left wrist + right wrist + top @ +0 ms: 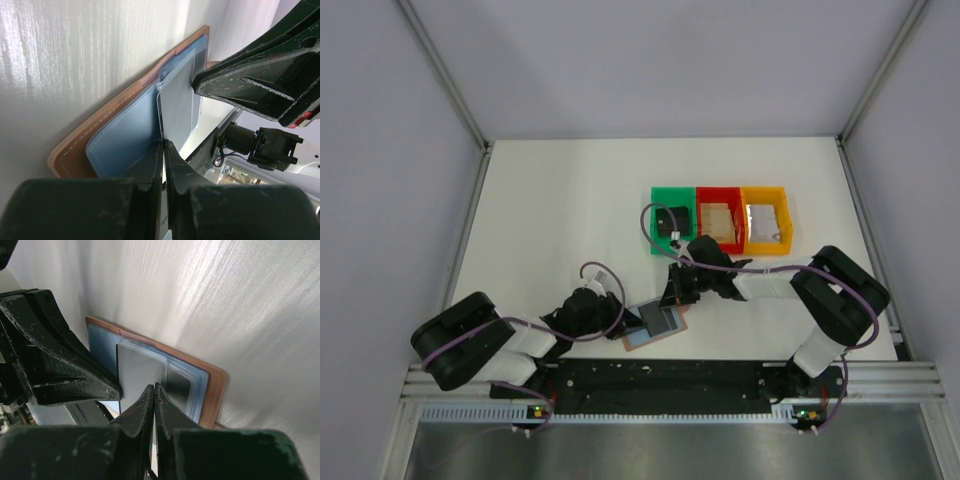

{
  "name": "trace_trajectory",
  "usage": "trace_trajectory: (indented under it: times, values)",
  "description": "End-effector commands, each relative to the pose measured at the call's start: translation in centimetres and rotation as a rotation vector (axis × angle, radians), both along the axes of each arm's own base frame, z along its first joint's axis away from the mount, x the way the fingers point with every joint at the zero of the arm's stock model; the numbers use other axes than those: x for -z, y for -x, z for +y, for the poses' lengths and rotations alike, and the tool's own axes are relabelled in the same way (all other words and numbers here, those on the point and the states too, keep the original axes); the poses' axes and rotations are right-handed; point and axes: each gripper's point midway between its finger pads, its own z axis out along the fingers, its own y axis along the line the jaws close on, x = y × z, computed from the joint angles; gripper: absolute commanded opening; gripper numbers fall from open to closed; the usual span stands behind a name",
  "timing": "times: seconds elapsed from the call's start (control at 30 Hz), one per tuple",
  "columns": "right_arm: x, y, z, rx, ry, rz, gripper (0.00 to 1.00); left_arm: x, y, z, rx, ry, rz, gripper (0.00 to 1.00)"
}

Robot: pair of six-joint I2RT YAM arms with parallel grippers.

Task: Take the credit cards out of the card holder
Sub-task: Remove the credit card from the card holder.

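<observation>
Top cam: fixed, high up & behind the mounting rail (660, 380), looks down and fwd over the whole table (550, 200). Rail at bottom edge, back wall (660, 60) at top. Far off, so the wallet (655, 325) shows small, low near centre.

Left wrist cam: sits just behind the left gripper (163, 145), looks along its fingers, v. close to the wallet. View is rolled, so the tabletop stands like a wall.

Right wrist cam: same setup behind the right gripper (154, 387), also v. close, facing from the opposite side.

Both wrist views share wallet + card (177, 112), and each shows the other gripper. Top cam covers all of that.
</observation>
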Motion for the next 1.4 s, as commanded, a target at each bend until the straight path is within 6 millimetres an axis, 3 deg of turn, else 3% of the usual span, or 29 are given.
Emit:
trace_trajectory:
  times: [0.0,0.13,0.5,0.8,0.83,0.97,1.37]
  values:
    - [2.2,0.7,-1.4,0.014,0.066,0.034,0.0,-0.9,0.3,0.2,-0.003,0.048,-0.044,0.06]
    - [2.5,0.7,-1.5,0.017,0.072,0.041,0.0,-1.2,0.2,0.4,-0.006,0.056,-0.068,0.0]
    - [4.0,0.2,-3.7,0.058,0.137,0.073,0.0,-1.6,-0.2,0.7,-0.023,0.044,-0.101,0.0]
    - [4.3,0.0,-4.3,0.064,0.179,0.07,0.0,0.1,0.2,1.6,-0.046,-0.02,-0.042,0.0]
    - [4.3,0.0,-4.4,0.064,0.181,0.07,0.0,1.2,0.9,2.4,-0.052,-0.042,-0.014,0.0]
    - [4.2,0.0,-4.4,0.064,0.181,0.066,0.0,2.3,1.2,3.3,-0.086,-0.082,0.042,0.0]
    - [4.0,-0.3,-4.1,0.062,0.164,0.057,0.0,3.0,1.4,5.0,-0.157,-0.107,0.051,0.01]
